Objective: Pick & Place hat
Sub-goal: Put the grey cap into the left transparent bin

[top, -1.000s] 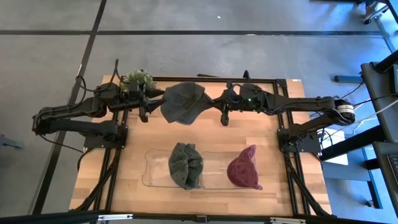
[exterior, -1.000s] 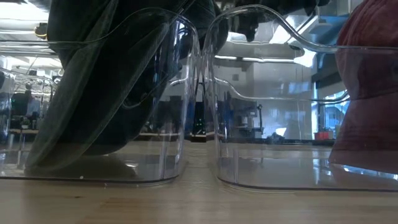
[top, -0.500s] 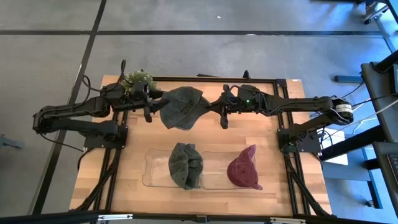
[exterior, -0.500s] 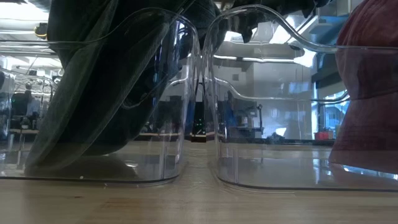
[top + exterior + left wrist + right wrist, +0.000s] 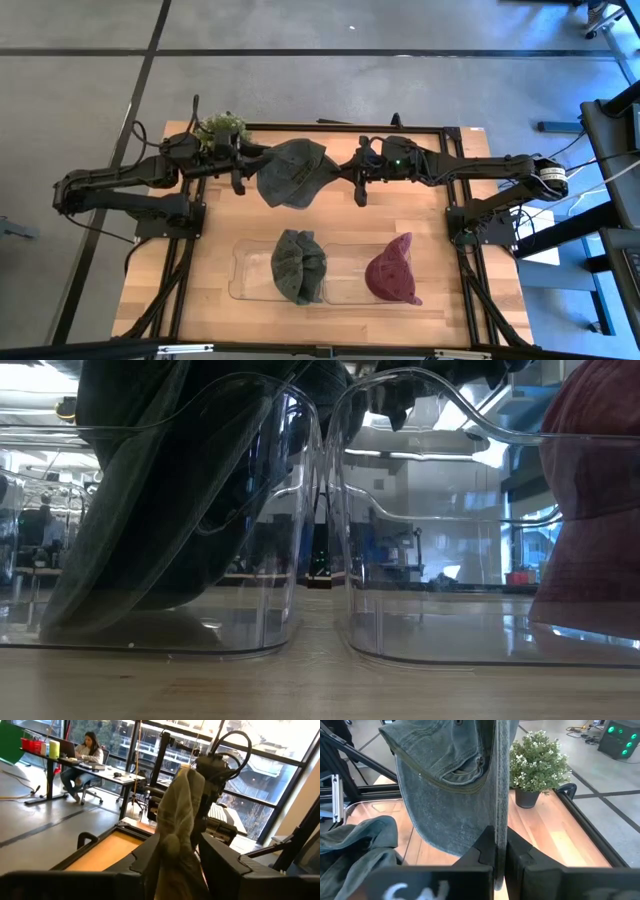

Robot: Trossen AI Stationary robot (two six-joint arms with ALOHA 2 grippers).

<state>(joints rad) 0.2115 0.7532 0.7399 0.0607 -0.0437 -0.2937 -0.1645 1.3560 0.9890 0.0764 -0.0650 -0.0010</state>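
Observation:
A grey-green cap (image 5: 292,172) hangs in the air over the far half of the table, stretched between both grippers. My left gripper (image 5: 246,171) is closing on its left side and my right gripper (image 5: 346,173) is shut on its right side. The left wrist view shows pale green cloth (image 5: 176,820) rising between my left gripper's (image 5: 182,852) fingers. In the right wrist view the cap's crown and brim (image 5: 452,780) fill the picture above my right gripper (image 5: 500,845). My left gripper is closing on a bunched fold of the cap's cloth (image 5: 172,847) between its two fingers, coming level from the table's left. The cap is lifted clear of the table. My right gripper pinches a thin edge of the cap (image 5: 501,822) between its two fingers, coming level from the table's right. The crown and brim hang beside and ahead of the fingers.
Two clear bins stand side by side near the table's near edge: the left bin (image 5: 240,270) holds a dark green hat (image 5: 298,266), the right bin (image 5: 345,285) a maroon cap (image 5: 392,270). A potted plant (image 5: 222,127) stands at the far left corner. Bare wood lies between cap and bins.
My left gripper has edged a little toward the table's right, and the cap between the grippers has drawn in slightly. My right gripper stays shut on it; my left gripper is still closing.

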